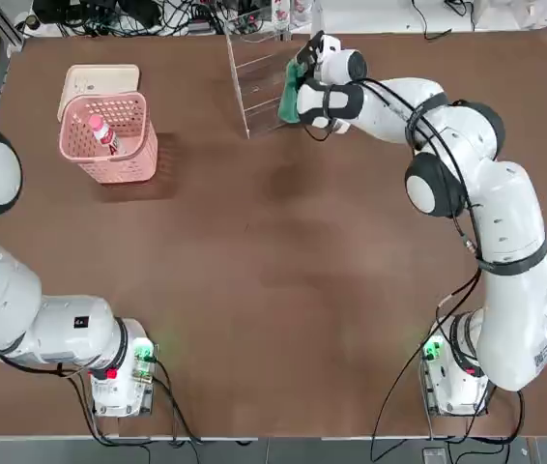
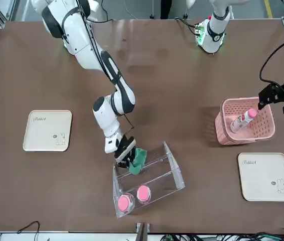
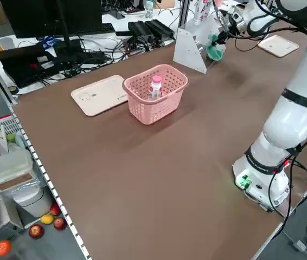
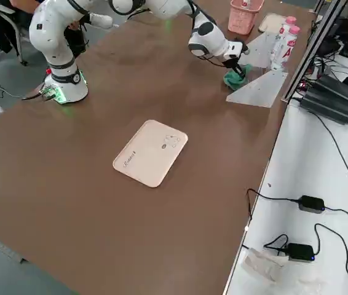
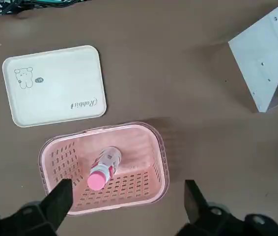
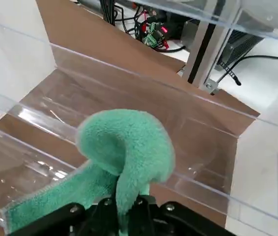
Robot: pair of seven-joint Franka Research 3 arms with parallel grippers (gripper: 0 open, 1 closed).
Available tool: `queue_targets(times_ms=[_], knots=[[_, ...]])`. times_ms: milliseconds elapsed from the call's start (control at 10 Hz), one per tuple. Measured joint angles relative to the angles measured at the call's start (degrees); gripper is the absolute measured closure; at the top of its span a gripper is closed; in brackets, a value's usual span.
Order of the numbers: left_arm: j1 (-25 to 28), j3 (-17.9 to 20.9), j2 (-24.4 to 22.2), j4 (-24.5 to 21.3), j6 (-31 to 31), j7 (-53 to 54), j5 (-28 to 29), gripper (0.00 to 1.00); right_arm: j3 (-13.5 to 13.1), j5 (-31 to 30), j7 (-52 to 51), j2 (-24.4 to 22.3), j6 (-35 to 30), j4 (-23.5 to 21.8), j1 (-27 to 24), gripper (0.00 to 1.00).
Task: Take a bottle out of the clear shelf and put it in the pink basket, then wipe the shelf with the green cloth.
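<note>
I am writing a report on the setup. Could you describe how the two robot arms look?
Both arms are glossy white with rounded segments and dark grey joint bands. The right arm carries black cables along its side; its base shows a green light. The left arm has green and red lights at its base. The left pincer has black fingers.

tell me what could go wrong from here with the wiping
1. The right gripper holds the green cloth inside the clear shelf; a hard push could slide or tip the light rack.
2. Two bottles are in the shelf, close to the cloth; a wide sweep might knock them over.
3. The cloth is pinched only by a fold, so it may slip out.
</note>
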Motion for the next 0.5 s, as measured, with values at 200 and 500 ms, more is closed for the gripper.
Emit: queue_targets(times_ms=[200, 500], knots=[[0.00, -0.12, 0.00, 0.00, 0.00, 0.00, 0.00, 0.00, 0.25, 3.84, 1.64, -0.01, -0.01, 0.09, 2.82, 0.94], [0.05, -0.20, 0.00, -0.03, -0.90, 0.00, 0.00, 0.00, 0.25, 6.89, 6.83, -0.11, 0.59, 1.18, 7.12, 0.94]])
